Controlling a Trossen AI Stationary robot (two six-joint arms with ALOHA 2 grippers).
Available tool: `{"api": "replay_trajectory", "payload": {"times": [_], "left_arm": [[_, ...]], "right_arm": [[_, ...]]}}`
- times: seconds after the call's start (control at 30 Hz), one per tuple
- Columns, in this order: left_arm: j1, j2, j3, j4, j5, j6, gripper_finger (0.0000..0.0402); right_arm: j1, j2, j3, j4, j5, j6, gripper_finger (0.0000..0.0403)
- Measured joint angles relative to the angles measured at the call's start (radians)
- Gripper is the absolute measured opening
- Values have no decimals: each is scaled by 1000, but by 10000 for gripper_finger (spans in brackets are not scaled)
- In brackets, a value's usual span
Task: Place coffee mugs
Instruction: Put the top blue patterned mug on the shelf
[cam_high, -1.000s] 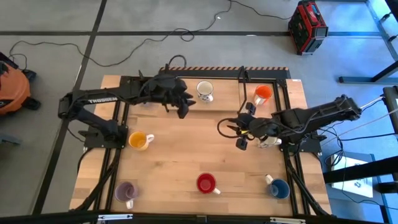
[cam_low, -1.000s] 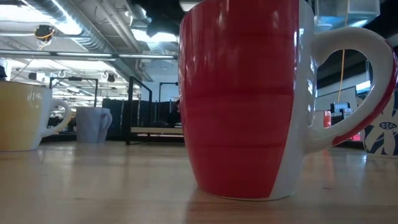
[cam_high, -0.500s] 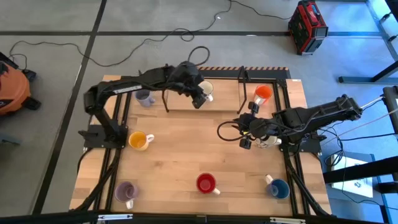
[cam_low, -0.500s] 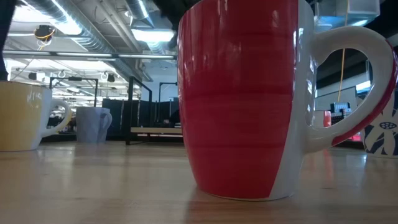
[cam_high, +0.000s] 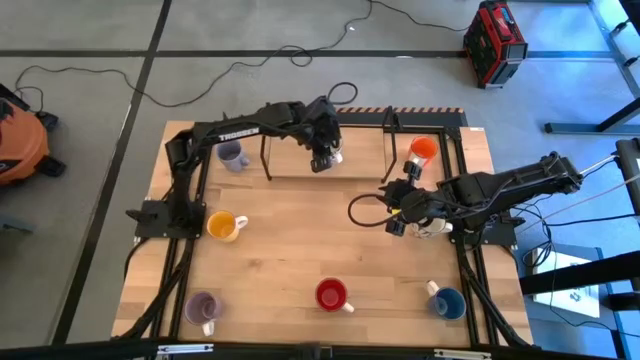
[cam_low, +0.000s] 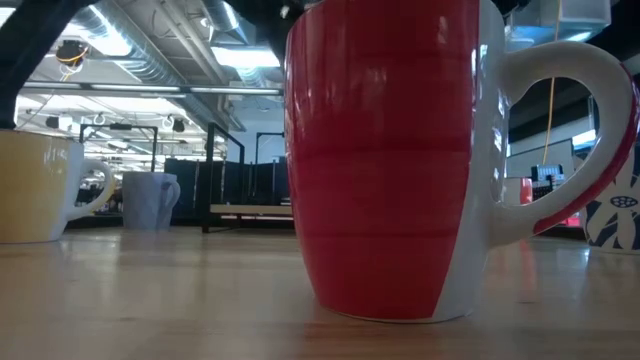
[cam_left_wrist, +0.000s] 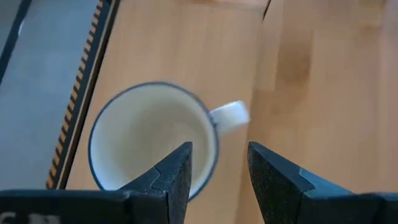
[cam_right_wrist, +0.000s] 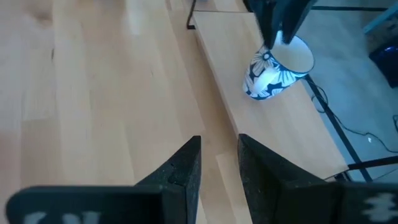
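upright mugs stand scattered across the table.

- The desk is seen to be made of pale wooden planks, with visible grain and a smooth, faintly sheened finish.
- The red mug is finished in glossy glazed ceramic; ceiling lights are mirrored on it.
- The white mug is glazed smooth, with a dark rim line.
- The left hand is formed of matt dark plastic fingers.
- The desk frame is built of matt black metal bars.
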Motion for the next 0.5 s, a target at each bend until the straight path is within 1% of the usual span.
{"api": "replay_trajectory", "payload": {"times": [0.17,0.3,0.5], "left_arm": [[2,32,0,-1,-6,84,149],[1,49,0,-8,-21,116,149],[0,76,0,-17,-32,180,147]], "right_arm": [[0,-1,-30,6,1,31,92],[0,-7,-48,8,-1,69,92],[0,-10,-51,10,-1,74,92]]}}
